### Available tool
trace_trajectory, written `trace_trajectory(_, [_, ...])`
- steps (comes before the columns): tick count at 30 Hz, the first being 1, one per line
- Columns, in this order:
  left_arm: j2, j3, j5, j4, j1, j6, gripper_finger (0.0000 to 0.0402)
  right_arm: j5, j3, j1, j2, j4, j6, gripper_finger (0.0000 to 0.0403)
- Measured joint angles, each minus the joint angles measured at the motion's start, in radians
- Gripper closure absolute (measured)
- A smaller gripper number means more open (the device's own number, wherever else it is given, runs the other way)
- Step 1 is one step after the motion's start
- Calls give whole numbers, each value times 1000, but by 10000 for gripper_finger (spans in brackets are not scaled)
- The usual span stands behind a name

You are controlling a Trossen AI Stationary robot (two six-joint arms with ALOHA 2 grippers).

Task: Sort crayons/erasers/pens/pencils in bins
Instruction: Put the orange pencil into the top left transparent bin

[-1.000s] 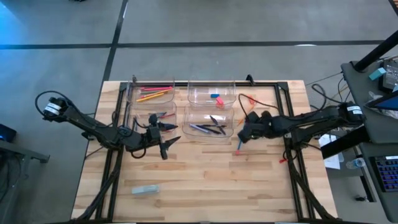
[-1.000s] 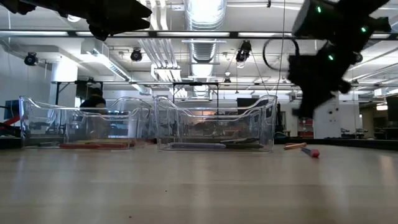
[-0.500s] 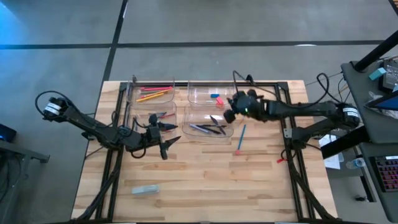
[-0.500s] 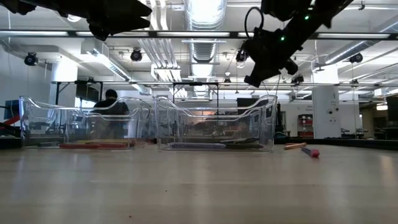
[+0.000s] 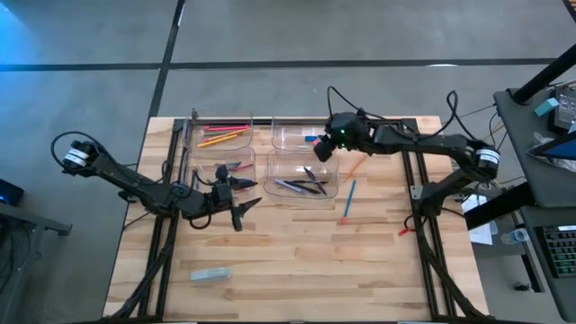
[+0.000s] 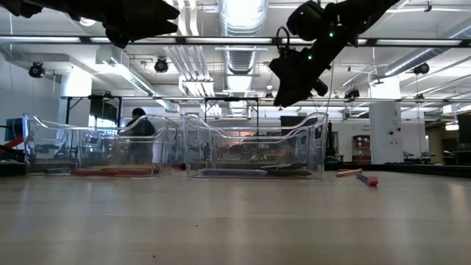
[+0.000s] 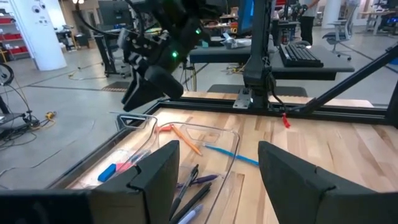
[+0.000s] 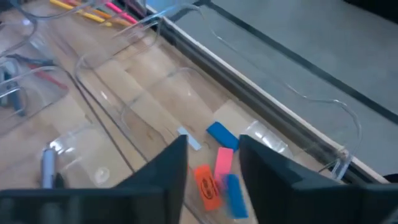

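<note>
Right pincer (image 5: 326, 144), fingers parted and empty, hangs above the upper-centre bin (image 5: 306, 133) holding erasers (image 8: 219, 155), evidently for a drop; left pincer (image 5: 241, 193) waits open at centre-left.

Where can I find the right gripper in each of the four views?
High view: right gripper, top centre, over the bin with erasers.
Low view: top, right of centre, above the bins.
Left wrist view: upper left, above that bin.
Right wrist view: its fingers at the bottom; erasers beyond.
Shared landmark: the bin with erasers.
</note>
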Motion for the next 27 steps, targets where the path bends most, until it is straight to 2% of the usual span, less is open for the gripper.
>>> trace_trajectory(6, [0, -11, 2, 0, 0, 0, 199, -11, 114, 7, -2, -218, 7, 185])
trace_trajectory(11, [0, -14, 2, 0, -1, 0, 199, -8, 131, 30, -69, -419, 104, 150])
trace_trajectory(15, [0, -14, 11, 1, -1, -17, 199, -8, 33, 48, -158, -498, 233, 146])
trace_trajectory(21, [0, -14, 12, 1, -1, -22, 199, -8, -201, 80, -272, -504, 495, 160])
trace_trajectory(27, [0, -10, 13, 6, -1, -23, 199, 1, -378, 79, -297, -421, 593, 173])
